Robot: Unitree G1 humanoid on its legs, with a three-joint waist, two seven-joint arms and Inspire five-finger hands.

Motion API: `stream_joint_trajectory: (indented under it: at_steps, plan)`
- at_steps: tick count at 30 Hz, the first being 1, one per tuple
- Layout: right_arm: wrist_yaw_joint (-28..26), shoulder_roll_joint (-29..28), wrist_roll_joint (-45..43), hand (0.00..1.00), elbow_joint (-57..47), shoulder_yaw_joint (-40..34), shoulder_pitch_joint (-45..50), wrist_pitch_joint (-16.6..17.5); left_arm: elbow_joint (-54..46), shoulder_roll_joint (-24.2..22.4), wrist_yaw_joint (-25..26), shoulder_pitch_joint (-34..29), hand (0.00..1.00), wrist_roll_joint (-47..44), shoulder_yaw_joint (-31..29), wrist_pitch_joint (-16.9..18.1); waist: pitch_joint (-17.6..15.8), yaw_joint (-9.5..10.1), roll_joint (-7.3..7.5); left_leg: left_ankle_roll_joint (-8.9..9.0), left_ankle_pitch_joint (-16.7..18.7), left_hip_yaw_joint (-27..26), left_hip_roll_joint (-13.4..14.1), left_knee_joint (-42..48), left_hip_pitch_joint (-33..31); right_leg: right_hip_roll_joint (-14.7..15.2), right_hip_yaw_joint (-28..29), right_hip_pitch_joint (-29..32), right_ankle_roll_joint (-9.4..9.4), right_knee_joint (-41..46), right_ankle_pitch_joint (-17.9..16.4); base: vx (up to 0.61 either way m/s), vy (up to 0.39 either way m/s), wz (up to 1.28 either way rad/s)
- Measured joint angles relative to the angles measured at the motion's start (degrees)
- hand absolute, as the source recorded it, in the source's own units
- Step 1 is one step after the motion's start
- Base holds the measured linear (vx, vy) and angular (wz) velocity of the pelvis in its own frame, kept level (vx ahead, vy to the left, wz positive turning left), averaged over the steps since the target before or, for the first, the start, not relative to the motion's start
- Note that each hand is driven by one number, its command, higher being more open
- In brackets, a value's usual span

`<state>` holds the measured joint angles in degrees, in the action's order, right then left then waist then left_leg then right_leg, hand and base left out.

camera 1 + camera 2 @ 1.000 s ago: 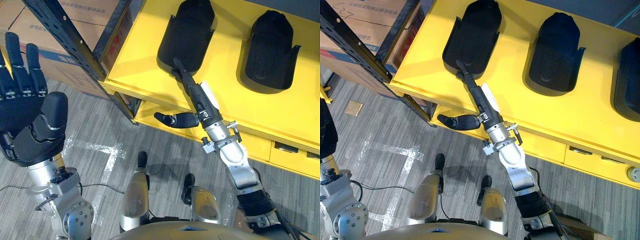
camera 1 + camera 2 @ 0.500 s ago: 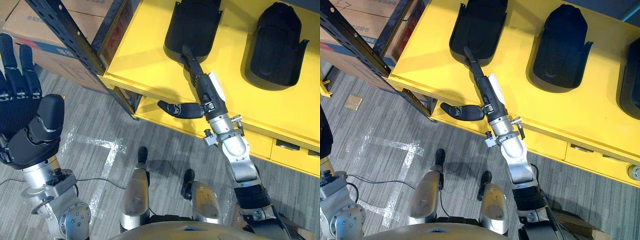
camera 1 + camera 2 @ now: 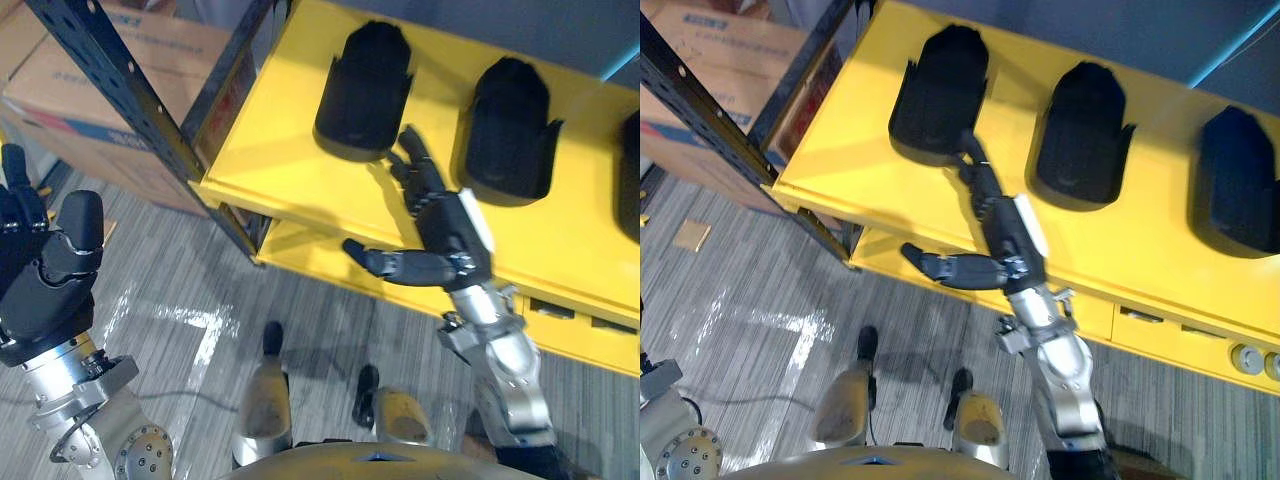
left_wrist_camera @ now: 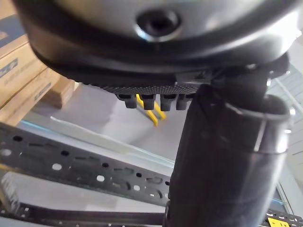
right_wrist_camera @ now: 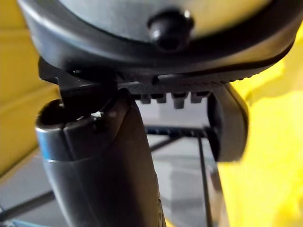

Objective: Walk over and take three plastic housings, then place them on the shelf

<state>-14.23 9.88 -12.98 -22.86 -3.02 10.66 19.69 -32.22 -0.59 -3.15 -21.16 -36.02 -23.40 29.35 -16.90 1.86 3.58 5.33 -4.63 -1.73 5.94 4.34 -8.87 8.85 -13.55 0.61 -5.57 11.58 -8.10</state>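
Observation:
Three black plastic housings stand in a row on the yellow shelf [image 3: 855, 150]: the left housing [image 3: 937, 92], the middle housing [image 3: 1080, 132] and the right housing [image 3: 1237, 180]. My right hand [image 3: 1008, 228] reaches over the shelf's front edge, open, with straight fingers [image 3: 975, 165] ending at the left housing's near right corner; I cannot tell whether they touch it. Its thumb [image 3: 400, 266] sticks out sideways below the shelf edge. My left hand [image 3: 45, 275] is raised at the lower left, open, holding nothing.
A dark perforated rack upright [image 3: 120, 85] slants along the shelf's left end, with cardboard boxes [image 3: 75, 95] behind it. Below the top shelf is a lower yellow level [image 3: 300, 245] and drawer fronts [image 3: 1160, 325]. Grey plank floor with pale tape marks [image 3: 190, 325] lies below.
The view has shifted, bringing the third housing into sight. My right hand has drawn back from the left housing's near lip to its corner. My left hand sits lower.

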Motion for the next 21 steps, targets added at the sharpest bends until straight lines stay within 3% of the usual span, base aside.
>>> stream_joint_trajectory:
  at_steps: [4,7,10,15,18,21]
  plan:
    - [6.0,-3.3,-1.9,1.0,1.2,-13.5,1.1,-0.2,7.6,0.0,3.8,0.9,1.0,5.7,-5.0,0.1,3.5,-1.78,0.35,-0.12,1.4,-4.3,0.3,-0.6,4.1,0.2,4.1,-1.7,-0.29,-1.0,0.4,0.05,0.028,-0.53]
    - [9.7,-4.1,-4.5,1.0,7.0,-24.9,4.4,-0.5,17.3,0.1,6.1,0.4,1.0,10.7,-10.1,-2.4,7.6,-3.52,-0.96,0.03,2.2,-8.3,0.8,-1.8,6.8,-0.1,7.7,-1.9,-0.5,-2.3,1.1,0.02,0.017,-0.61]
    - [11.3,-5.8,-8.0,1.0,13.3,-33.5,9.2,-1.1,27.8,0.1,8.0,0.0,1.0,11.8,-13.0,-4.9,9.5,-4.61,-2.88,0.26,2.4,-11.8,1.1,-3.7,9.9,-0.3,10.5,-2.7,-0.64,-2.8,1.4,0.04,0.015,-0.51]
    - [12.3,-9.3,-6.3,1.0,24.6,-35.6,20.1,-6.5,42.4,0.2,9.0,-1.8,1.0,11.9,-13.8,-6.1,11.7,-5.56,-3.36,1.37,3.6,-15.5,3.3,-4.0,11.9,-1.6,12.3,-3.2,-0.54,-3.8,1.7,0.02,-0.03,-0.37]
    - [13.1,-9.9,-5.3,1.0,32.7,-35.4,20.1,-7.1,50.4,0.2,9.2,-1.7,1.0,11.8,-13.9,-6.6,13.1,-5.59,-3.08,1.72,3.9,-16.1,4.1,-4.6,12.7,-1.9,12.3,-3.7,-0.5,-4.2,1.8,0.01,-0.031,-0.07]
    - [13.0,-9.4,-5.4,1.0,42.7,-35.7,18.9,-9.6,59.8,0.2,6.7,-1.3,1.0,7.6,-15.7,-11.3,14.7,-5.15,-2.92,1.84,3.8,-17.8,4.3,-6.0,14.4,-2.0,12.2,-4.5,-0.41,-4.9,1.8,0.03,-0.013,-0.05]
